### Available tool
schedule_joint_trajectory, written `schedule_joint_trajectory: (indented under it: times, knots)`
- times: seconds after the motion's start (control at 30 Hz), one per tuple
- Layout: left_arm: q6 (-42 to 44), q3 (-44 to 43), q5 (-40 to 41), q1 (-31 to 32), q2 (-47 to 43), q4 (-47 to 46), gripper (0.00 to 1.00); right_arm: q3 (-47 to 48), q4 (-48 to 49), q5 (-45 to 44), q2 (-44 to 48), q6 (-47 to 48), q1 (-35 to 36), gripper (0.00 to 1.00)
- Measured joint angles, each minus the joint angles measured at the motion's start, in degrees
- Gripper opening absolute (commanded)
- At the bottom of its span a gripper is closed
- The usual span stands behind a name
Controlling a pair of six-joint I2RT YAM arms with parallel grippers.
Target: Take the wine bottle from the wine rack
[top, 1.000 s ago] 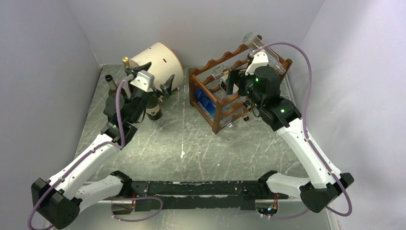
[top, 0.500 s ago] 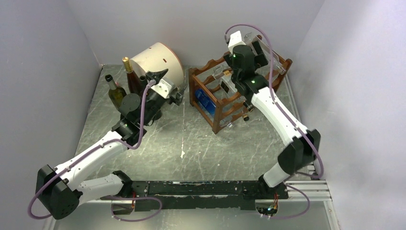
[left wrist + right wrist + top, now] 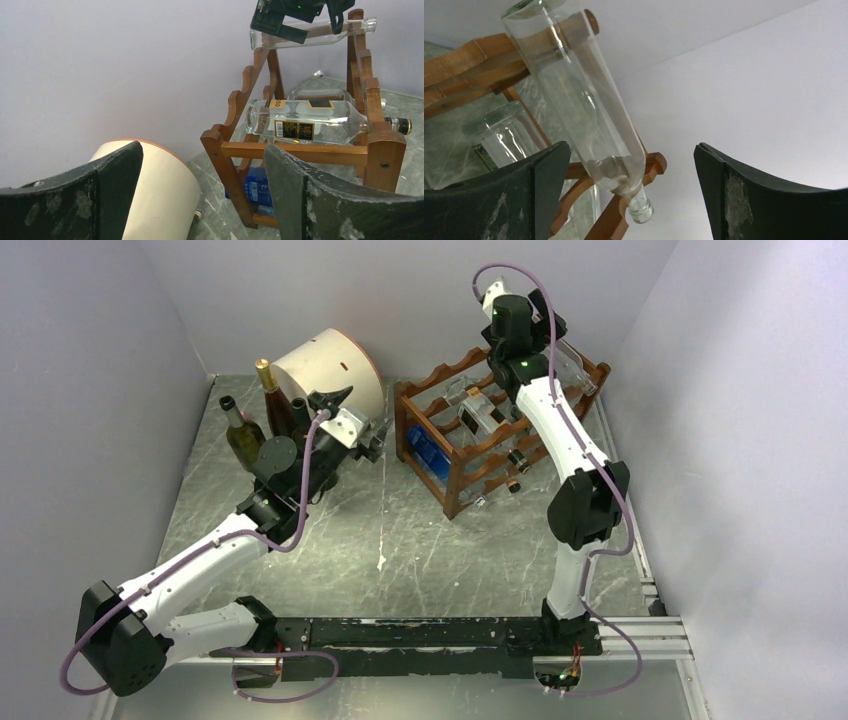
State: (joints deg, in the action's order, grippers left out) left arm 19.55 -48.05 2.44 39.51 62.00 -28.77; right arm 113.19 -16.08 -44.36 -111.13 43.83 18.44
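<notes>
Two arms: both have their jaws wide apart, and neither one holds anything.
Right gripper (image 3: 629, 147): raised at the top tier of the wine rack (image 3: 455, 480). Its fingers (image 3: 499, 200) stand on either side of the wine bottle (image 3: 589, 110), and none visibly touches the glass.
Wine bottle: clear glass, lying on its side across the top rails of the rack, not lifted.
Lower tiers: a second clear bottle (image 3: 310, 122) with a dark and gold label lies one tier down. Something blue (image 3: 255, 187) lies at the bottom.
Left gripper (image 3: 202, 146): raised, just beside the cream drum (image 3: 320, 360), facing the rack but well apart from it.
Step in hand: I judge it is the reach for the grasp, so the task is at an early point.
Next move: close on the body of the bottle, then raise it out of the scalloped rail before drawing it away. Smooth round glass may slip.
Surface: grey-green table (image 3: 420, 550) with pale veins like marble. Some dark standing bottles (image 3: 272, 400) are near the drum.
Room: plain pale walls (image 3: 400, 290) close on three sides.
</notes>
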Motion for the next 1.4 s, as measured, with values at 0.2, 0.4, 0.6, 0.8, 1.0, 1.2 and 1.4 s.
schedule_joint_trajectory:
  times: [0.2, 0.4, 0.6, 0.8, 1.0, 1.2, 1.4]
  knots:
    - [0.28, 0.13, 0.0, 0.0, 0.5, -0.26, 0.94, 1.03, -3.67, 0.92, -2.99, 1.22, -1.22, 1.0]
    - [1.07, 0.15, 0.79, 0.0, 1.66, -0.48, 0.94, 1.03, -4.39, 1.49, -5.16, 1.6, -3.08, 1.0]
    - [2.08, 0.7, 1.64, 0.02, 1.77, -0.72, 0.95, 1.03, -4.37, 1.53, -7.26, 1.88, -3.76, 1.0]
    - [3.08, 1.38, 2.93, 0.04, 1.77, -1.49, 0.95, -0.11, -2.19, 1.2, -7.67, 3.1, -4.24, 1.0]
    - [3.72, 1.73, 3.87, 0.04, 1.75, -2.14, 0.95, -1.84, 2.01, -0.42, -8.35, 5.25, -5.7, 1.0]
    - [4.48, 2.05, 4.44, 0.04, 1.77, -2.73, 0.95, -2.38, 3.43, -0.76, -9.94, 6.08, -6.38, 0.99]
    - [5.22, 2.05, 4.85, 0.04, 1.77, -2.8, 0.94, -2.43, 4.33, -0.83, -10.54, 6.4, -6.73, 0.9]
